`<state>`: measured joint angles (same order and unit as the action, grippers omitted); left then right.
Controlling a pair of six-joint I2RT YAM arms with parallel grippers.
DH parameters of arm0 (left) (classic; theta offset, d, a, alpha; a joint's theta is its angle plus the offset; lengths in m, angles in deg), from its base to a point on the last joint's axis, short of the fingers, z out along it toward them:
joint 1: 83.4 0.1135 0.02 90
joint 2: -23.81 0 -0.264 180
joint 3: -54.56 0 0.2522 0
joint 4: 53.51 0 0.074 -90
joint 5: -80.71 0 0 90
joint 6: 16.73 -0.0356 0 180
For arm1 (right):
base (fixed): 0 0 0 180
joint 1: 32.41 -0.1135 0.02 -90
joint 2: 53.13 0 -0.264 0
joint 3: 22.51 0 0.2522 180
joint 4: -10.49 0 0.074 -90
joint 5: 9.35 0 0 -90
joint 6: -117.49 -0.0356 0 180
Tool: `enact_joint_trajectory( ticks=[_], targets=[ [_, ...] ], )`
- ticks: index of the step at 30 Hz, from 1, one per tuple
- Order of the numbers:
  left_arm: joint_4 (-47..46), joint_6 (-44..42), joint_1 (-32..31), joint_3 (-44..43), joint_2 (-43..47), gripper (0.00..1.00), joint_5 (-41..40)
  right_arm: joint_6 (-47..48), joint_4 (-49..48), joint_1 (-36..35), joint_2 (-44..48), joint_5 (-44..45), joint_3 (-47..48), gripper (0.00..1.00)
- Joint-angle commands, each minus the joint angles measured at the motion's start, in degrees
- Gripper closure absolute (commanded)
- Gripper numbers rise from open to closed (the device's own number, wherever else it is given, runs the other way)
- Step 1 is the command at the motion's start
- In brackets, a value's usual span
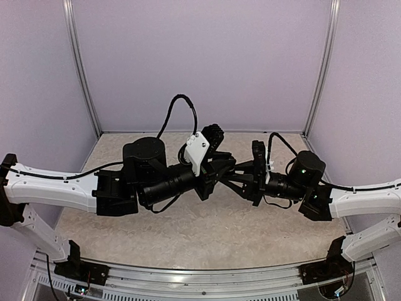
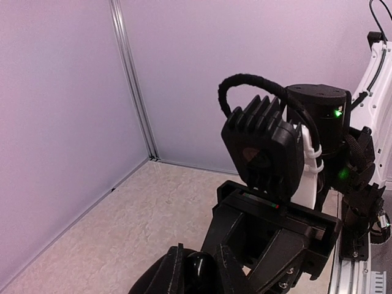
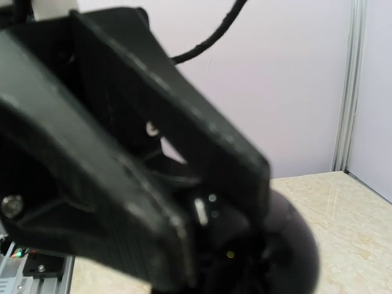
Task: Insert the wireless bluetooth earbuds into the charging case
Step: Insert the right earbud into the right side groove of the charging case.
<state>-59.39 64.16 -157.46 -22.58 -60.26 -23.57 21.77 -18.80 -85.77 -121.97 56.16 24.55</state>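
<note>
Both arms meet in mid-air over the table's middle. In the left wrist view my left gripper (image 2: 202,274) is part open at a small glossy black rounded piece (image 2: 201,266); I cannot tell whether it is an earbud or the charging case. My right gripper (image 2: 239,260) seems to hold it from just beyond, its fingers (image 2: 278,257) almost touching the left ones. In the top view the left gripper (image 1: 219,171) and right gripper (image 1: 239,175) are tip to tip. The right wrist view is blurred; a dark rounded shape (image 3: 297,245) shows at bottom right. No white earbuds are visible.
The beige speckled tabletop (image 1: 207,232) lies well below both grippers. Lilac walls with aluminium corner posts (image 1: 81,69) close the back and sides. The right arm's camera housing (image 2: 263,147) fills the middle of the left wrist view.
</note>
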Motion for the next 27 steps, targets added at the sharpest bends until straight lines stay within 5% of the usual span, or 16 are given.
enact_joint_trajectory(
  ticks=[1,27],
  targets=[
    [3.0,-0.2,-1.4,0.0,-0.5,0.81,0.4,-1.0,-2.5,-0.4,2.3,3.7,1.2,1.00],
    [5.9,-2.2,-1.5,-1.6,1.4,0.74,-3.1,1.9,-1.1,-0.3,1.6,1.7,1.4,1.00]
  ],
)
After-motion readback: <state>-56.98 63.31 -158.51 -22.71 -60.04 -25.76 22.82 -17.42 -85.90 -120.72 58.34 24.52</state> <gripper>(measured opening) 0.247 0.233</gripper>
